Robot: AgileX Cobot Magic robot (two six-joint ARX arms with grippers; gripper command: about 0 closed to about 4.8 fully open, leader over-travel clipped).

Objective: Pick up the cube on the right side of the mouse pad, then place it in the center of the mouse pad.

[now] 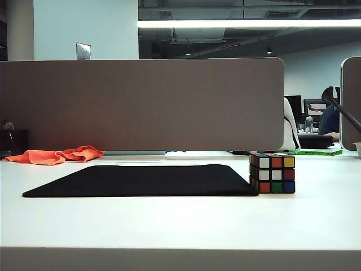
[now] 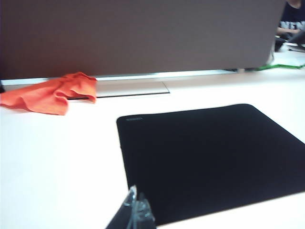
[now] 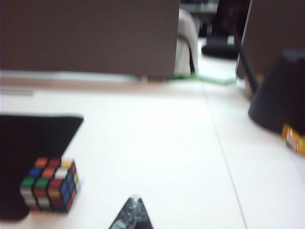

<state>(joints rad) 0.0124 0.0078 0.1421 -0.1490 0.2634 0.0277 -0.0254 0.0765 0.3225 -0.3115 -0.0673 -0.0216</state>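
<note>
The cube stands on the white table just off the right edge of the black mouse pad. Neither gripper shows in the exterior view. In the right wrist view my right gripper hovers over bare table, fingers pressed together and holding nothing, with the cube off to one side beside the mouse pad's corner. The left wrist view has my left gripper at the near edge of the mouse pad, its fingers together and empty.
A crumpled orange cloth lies at the back left, seen also as the orange cloth. A grey partition walls off the table's far side. A dark lamp-like base stands far right, and a green strip lies behind the cube.
</note>
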